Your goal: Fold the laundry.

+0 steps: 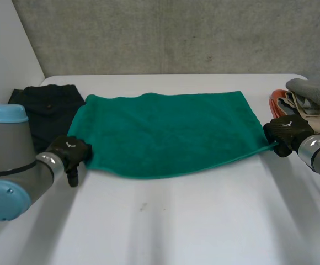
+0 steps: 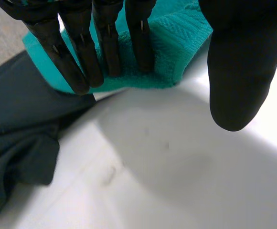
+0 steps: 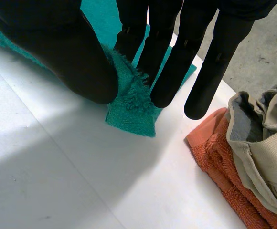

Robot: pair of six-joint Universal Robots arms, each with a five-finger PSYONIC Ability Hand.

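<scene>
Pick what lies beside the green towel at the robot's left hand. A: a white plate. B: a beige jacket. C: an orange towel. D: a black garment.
D: a black garment lies crumpled against the green towel, right next to the left hand.

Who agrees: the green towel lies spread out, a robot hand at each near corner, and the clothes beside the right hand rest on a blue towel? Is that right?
Not quite. The clothes rest on an orange towel, not a blue one; the right wrist view shows it. The rest stands.
</scene>
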